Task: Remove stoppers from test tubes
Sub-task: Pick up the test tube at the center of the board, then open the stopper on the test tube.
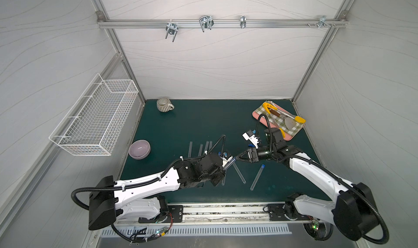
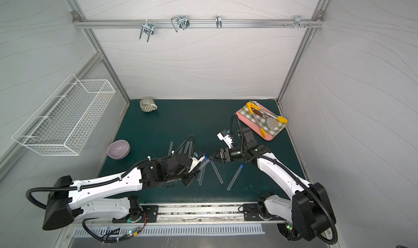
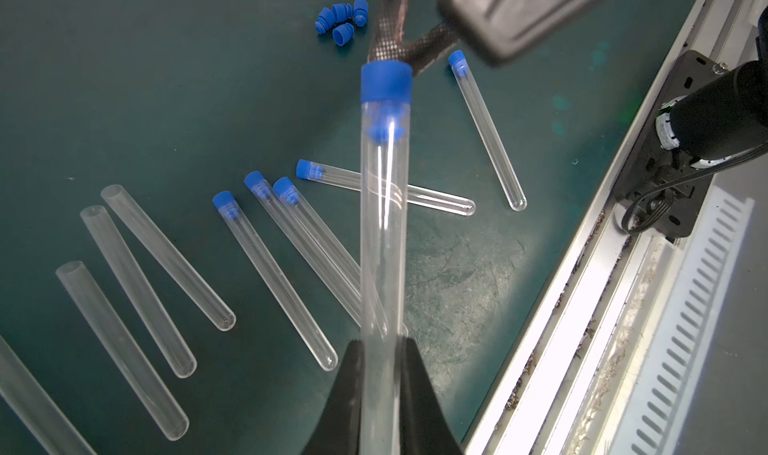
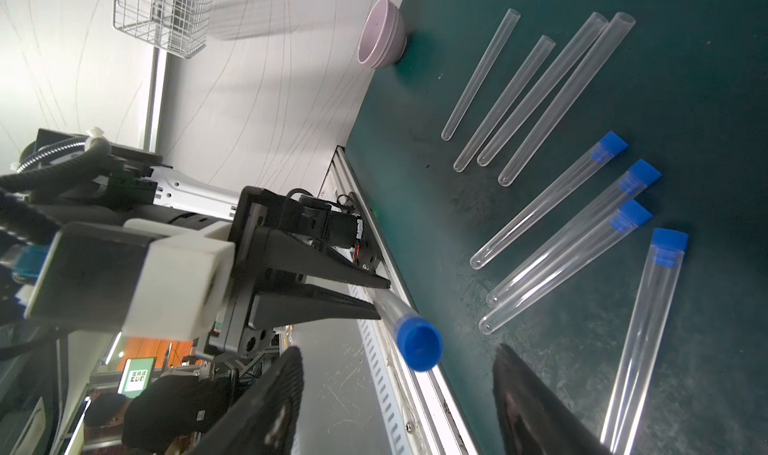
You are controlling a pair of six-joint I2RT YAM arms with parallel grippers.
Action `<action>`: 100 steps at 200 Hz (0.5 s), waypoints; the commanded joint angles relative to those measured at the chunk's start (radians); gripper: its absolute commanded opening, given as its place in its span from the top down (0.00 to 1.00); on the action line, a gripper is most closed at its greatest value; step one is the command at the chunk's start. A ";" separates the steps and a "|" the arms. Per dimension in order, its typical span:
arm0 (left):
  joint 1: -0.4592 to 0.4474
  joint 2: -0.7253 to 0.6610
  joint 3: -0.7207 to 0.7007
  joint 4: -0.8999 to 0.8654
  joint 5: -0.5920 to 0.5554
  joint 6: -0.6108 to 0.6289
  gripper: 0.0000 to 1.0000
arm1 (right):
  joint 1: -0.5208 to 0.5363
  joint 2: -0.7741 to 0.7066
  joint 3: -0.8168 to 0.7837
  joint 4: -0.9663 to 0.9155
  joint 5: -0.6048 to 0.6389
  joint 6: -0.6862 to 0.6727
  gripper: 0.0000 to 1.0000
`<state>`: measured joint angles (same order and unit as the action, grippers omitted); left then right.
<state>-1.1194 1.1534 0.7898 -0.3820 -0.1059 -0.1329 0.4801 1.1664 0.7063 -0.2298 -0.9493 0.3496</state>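
an open tube [image 3: 25,403] runs off the left wrist view's edge. the held tube [image 3: 382,266] loses its base inside the left gripper [image 3: 383,345]. in both top views the left arm [image 1: 147,185] hides parts of other tubes [image 1: 190,148].

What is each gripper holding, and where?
Left gripper grips a stoppered test tube by its clear body, far from the stopper. Right gripper holds nothing.

A robotics lab test cell: white wavy-grained panel walls [image 1: 214,65] in silver aluminium framing [image 1: 226,23] box in a dark green bench mat [image 1: 203,122]. Clear thin test tubes [image 3: 274,278] plugged with small blue stoppers [image 3: 224,201] lie beneath the left gripper [image 3: 382,340]; a white wire basket [image 1: 97,117] hangs on the wall far to its left.
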 commanded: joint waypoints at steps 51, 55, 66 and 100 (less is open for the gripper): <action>-0.017 -0.033 -0.007 0.052 -0.032 0.037 0.94 | 0.018 0.030 0.028 0.053 -0.034 0.009 0.51; -0.019 -0.032 -0.007 0.053 -0.032 0.038 0.94 | 0.018 0.029 0.027 0.055 -0.034 0.010 0.51; -0.019 -0.035 -0.007 0.054 -0.036 0.039 0.94 | 0.021 0.030 0.027 0.056 -0.034 0.011 0.53; -0.020 -0.045 -0.018 0.066 -0.037 0.039 0.95 | 0.026 0.039 0.026 0.057 -0.037 0.007 0.60</action>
<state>-1.1351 1.1336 0.7734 -0.3656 -0.1249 -0.1085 0.4976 1.1931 0.7155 -0.1871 -0.9634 0.3698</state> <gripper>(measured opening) 0.151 0.423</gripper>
